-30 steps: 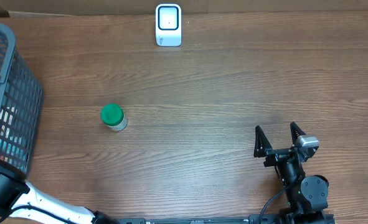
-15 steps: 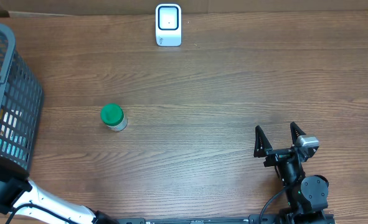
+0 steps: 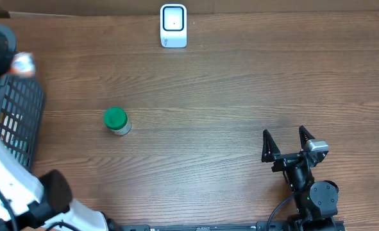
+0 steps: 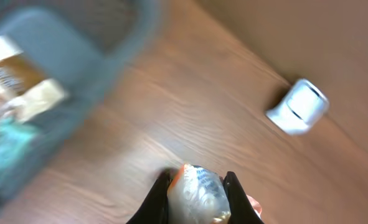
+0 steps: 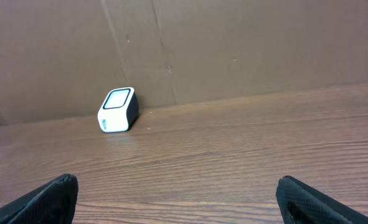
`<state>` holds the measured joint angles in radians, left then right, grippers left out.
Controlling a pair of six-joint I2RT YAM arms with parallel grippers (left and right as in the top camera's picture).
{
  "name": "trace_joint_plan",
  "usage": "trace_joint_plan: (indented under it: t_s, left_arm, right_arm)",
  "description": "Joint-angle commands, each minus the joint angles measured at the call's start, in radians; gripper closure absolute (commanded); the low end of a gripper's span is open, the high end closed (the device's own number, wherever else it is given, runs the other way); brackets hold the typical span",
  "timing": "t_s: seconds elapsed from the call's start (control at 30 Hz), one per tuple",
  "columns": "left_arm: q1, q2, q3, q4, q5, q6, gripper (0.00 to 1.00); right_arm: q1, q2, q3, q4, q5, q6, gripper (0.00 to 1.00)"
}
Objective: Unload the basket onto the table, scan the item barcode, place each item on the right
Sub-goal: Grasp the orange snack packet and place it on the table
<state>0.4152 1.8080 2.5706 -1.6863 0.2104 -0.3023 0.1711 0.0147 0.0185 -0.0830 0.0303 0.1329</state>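
Item [image 4: 197,194] | gripped by left pincer [image 4: 197,178] in wrist view | blurred overhead

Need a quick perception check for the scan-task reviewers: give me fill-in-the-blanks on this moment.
1. The jar has a ___ lid.
2. The left gripper has its jaws ___ on a small packet.
3. The right gripper has its jaws ___, holding nothing.
4. The scanner has a ___ casing.
Missing words: green; shut; open; white.
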Motion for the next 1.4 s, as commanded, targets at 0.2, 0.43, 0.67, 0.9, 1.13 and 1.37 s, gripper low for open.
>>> trace_joint_plan:
  t_s: [0.2, 0.43, 0.67, 0.9, 1.13, 1.37]
  left_arm:
    - [-0.513, 0.031, -0.22, 0.001, -0.113, 0.056, 0.91]
    - [-0.704, 0.053, -0.592, 0.212, -0.132, 0.078, 0.9]
    - [-0.767, 0.069, -0.902, 0.525, -0.026, 0.04, 0.8]
    - [-0.782, 0.069, -1.058, 0.692, 0.04, -0.021, 0.67]
    - [-0.726, 0.067, -1.016, 0.586, -0.003, -0.033, 0.01]
    - [-0.608, 0.038, -0.654, 0.28, -0.067, 0.011, 0.0]
  right_arm:
    - [0.002, -0.012, -0.011, 0.002, 0.001, -0.003, 0.0]
    - [0.002, -0.012, -0.011, 0.002, 0.001, -0.004, 0.0]
    - [0.002, -0.012, -0.011, 0.002, 0.001, -0.003, 0.0]
    - [0.002, -0.012, -0.011, 0.002, 0.001, -0.004, 0.0]
    - [0.002, -0.012, -0.011, 0.002, 0.001, -0.004, 0.0]
    - [0.002, -0.012, -0.01, 0.002, 0.001, -0.003, 0.0]
